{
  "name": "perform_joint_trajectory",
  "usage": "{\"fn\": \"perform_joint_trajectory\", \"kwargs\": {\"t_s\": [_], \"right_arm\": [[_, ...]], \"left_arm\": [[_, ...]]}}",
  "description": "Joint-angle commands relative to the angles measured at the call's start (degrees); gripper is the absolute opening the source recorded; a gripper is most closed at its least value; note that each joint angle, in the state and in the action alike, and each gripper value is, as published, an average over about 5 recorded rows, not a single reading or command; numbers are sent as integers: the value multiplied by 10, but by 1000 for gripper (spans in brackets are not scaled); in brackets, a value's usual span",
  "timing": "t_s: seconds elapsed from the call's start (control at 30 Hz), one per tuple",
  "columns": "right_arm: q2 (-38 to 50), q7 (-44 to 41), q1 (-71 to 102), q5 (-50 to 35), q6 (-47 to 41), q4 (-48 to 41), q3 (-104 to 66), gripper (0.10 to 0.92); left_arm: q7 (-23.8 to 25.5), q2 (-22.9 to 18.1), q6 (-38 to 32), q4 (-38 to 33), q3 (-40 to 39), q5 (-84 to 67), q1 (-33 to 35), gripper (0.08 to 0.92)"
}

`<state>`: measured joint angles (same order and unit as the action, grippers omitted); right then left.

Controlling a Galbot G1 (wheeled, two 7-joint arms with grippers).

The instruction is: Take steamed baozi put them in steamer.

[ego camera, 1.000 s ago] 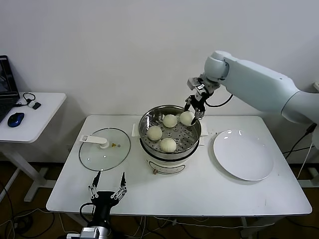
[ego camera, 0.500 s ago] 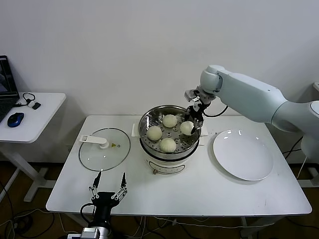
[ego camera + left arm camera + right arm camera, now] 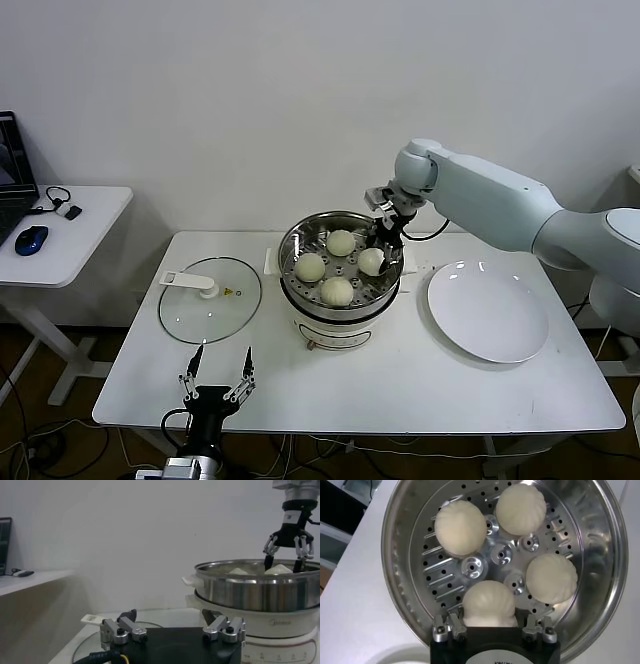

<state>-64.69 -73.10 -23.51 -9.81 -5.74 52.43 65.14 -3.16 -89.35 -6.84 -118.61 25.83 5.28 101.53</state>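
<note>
The steel steamer point(image 3: 290, 243) stands on its white cooker base mid-table. Three baozi point(image 3: 341, 242) point(image 3: 310, 267) point(image 3: 337, 291) lie on its perforated floor. My right gripper point(image 3: 385, 238) reaches down inside the steamer's right side and is shut on the fourth baozi point(image 3: 372, 261), which sits low at the floor. In the right wrist view this baozi point(image 3: 489, 604) is between my fingers point(image 3: 454, 621), with the other three point(image 3: 460, 527) point(image 3: 521, 508) point(image 3: 551, 578) beyond it. My left gripper point(image 3: 216, 376) is parked open and empty at the table's front edge.
A flat glass lid point(image 3: 211, 298) with a white handle lies left of the steamer. A round white plate point(image 3: 488, 310) lies to its right, bare. A small side table point(image 3: 70, 240) with a blue mouse stands at the far left.
My right gripper has come down and slightly left with the baozi, from above the steamer's back-right rim to inside the basket. The left arm has not moved.
</note>
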Motion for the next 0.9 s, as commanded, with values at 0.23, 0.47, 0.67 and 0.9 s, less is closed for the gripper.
{"fn": "perform_joint_trajectory", "kwargs": {"t_s": [0.23, 0.47, 0.67, 0.9], "right_arm": [[-3, 3, 4, -10, 1, 2, -5, 789], [0, -5, -16, -33, 0, 5, -8, 822], [18, -7, -46, -68, 4, 19, -11, 823], [70, 33, -45, -89, 24, 49, -64, 823]], "left_arm": [[0, -1, 0, -2, -1, 1, 1, 823], [0, 0, 0, -3, 1, 1, 1, 823], [0, 0, 1, -5, 0, 1, 0, 823], [1, 1, 4, -12, 1, 1, 0, 823]]}}
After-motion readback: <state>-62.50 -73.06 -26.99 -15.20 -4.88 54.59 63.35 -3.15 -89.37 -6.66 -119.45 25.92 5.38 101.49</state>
